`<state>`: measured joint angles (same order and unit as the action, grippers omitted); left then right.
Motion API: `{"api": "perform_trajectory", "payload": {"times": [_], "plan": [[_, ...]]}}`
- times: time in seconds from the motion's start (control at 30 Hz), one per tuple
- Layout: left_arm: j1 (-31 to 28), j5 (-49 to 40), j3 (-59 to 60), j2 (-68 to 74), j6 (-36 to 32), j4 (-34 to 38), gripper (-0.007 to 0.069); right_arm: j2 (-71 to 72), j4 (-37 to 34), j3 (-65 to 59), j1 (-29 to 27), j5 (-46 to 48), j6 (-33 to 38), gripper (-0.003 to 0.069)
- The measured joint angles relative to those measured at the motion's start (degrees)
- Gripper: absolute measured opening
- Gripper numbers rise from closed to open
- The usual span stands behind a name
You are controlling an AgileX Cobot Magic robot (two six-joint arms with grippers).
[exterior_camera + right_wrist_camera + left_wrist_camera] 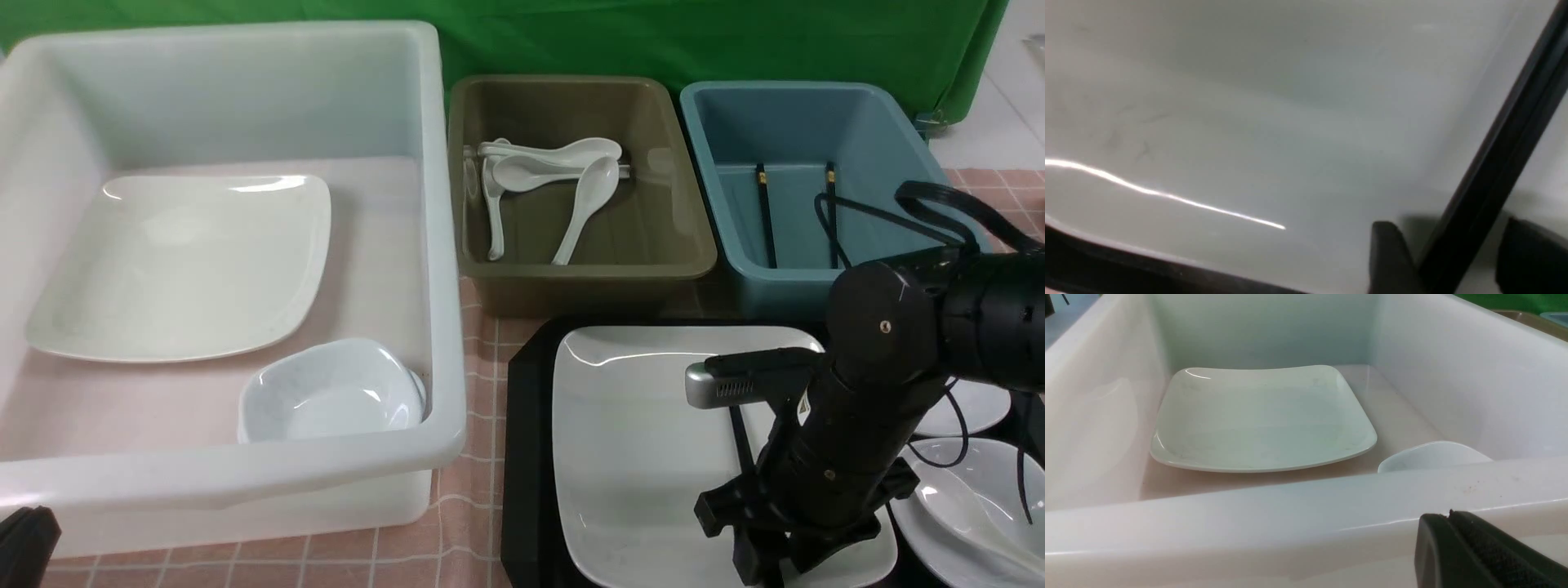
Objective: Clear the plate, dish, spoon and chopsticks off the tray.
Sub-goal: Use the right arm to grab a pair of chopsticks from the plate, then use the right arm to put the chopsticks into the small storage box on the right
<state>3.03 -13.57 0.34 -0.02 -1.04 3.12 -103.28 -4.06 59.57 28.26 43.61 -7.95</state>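
The right gripper (1449,223) is spread wide, a finger on either side of the chopsticks (1494,163), which run between the jaws without being clamped. Directly under it lies the plate (637,441) that carries the chopsticks, resting on the tray (526,457). Just to the gripper's right, the spoon (959,506) sits in a dish (996,465). Beyond the gripper stand an olive tub (694,245) and a blue tub (890,131). Far off to its left, the left gripper (1447,516) is closed and empty, at the near wall of a white tub (445,245).
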Motion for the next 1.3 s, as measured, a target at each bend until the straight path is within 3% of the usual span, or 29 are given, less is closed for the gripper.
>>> {"api": "perform_trajectory", "payload": {"times": [0.2,0.53,0.73,0.93,1.3], "plan": [[0.0,0.0,0.0,0.0,0.0,0.0,0.0004,-0.2,0.0,0.0,0.0,-0.1,1.5,0.0169],[0.0,0.0,0.0,0.0,0.1,0.0,0.0004,5.4,0.0,2.7,0.0,6.8,4.7,0.0171],[0.0,0.0,0.0,0.0,0.1,0.0,0.0004,16.4,1.3,5.2,0.0,10.2,7.1,0.0171],[0.0,0.0,0.0,0.0,0.1,0.0,0.0010,22.0,14.8,10.8,-1.5,-4.7,-1.2,0.0171],[0.0,0.0,0.0,0.0,0.1,0.0,0.0018,5.3,19.0,22.0,-17.3,-34.7,-8.1,0.0171]]}}
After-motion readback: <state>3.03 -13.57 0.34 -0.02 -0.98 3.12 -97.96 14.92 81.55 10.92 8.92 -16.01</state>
